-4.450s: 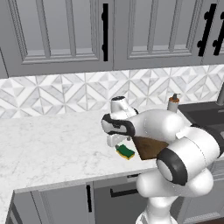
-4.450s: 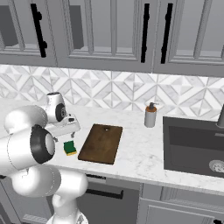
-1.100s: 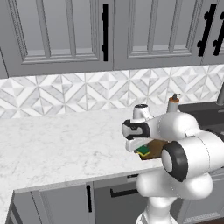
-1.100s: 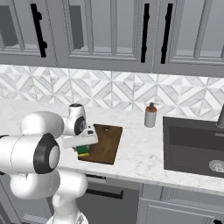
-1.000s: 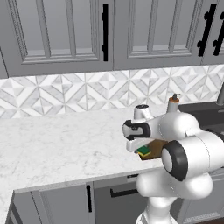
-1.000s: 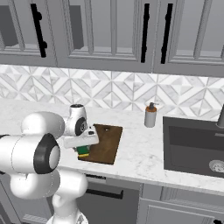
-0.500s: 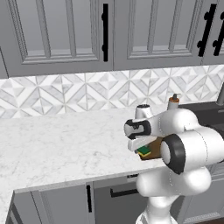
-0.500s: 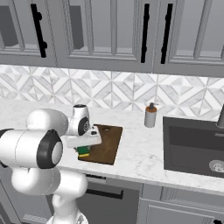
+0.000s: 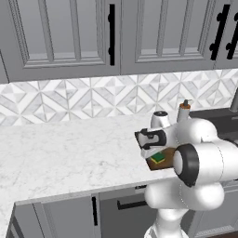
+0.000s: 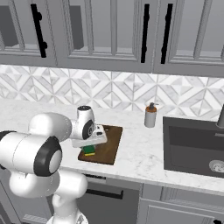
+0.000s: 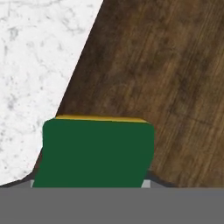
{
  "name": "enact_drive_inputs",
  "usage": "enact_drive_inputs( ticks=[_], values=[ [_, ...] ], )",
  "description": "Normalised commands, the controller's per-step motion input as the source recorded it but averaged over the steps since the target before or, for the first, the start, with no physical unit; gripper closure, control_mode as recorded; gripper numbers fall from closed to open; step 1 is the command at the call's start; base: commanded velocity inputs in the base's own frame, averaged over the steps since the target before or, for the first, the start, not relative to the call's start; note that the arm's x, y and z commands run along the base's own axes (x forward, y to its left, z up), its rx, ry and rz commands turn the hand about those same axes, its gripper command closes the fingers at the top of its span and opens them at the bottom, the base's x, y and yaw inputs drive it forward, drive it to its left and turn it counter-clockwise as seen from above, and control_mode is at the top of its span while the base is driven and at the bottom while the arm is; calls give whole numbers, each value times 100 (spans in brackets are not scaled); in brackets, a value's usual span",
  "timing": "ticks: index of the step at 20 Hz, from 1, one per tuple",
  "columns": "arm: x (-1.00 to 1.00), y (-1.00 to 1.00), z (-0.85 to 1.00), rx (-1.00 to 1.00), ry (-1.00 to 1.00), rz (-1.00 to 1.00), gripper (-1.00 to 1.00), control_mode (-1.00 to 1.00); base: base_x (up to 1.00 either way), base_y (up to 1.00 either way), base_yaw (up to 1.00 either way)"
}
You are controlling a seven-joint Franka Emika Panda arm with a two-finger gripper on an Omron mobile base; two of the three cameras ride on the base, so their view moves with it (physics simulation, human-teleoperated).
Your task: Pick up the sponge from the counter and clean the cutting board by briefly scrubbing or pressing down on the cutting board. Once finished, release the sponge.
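Note:
The sponge (image 9: 158,158) (image 10: 89,151), yellow with a green scrub layer, rests on the near left corner of the dark-brown cutting board (image 9: 167,153) (image 10: 108,141). My gripper (image 9: 156,154) (image 10: 89,147) points straight down and is shut on the sponge. In the hand view the sponge's green face (image 11: 94,151) sits between both fingertips, with the wood grain of the board (image 11: 162,74) behind it and the white marble counter (image 11: 35,65) at the left. The board lies flat on the counter (image 9: 60,148).
A soap dispenser (image 10: 150,116) (image 9: 184,110) stands behind the board near the tile wall. A dark sink (image 10: 192,144) is set into the counter to the right. The counter's front edge runs just below the board.
The gripper carried the sponge from the counter left of the board rightward onto the board's near corner. Over the last second it shifted slightly right and lower.

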Motion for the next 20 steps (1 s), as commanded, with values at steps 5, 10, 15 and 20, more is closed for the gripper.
enact_drive_inputs(
  ticks=[5,10,15,20],
  values=[
    [33,-16,-21,0,-12,0,100,-100,0,0,0],
    [43,-5,-15,0,-10,0,100,-100,0,0,0],
    [42,0,-17,0,-13,0,100,-100,0,0,0],
    [47,0,-19,0,-12,0,100,-100,0,0,0]
  ],
)
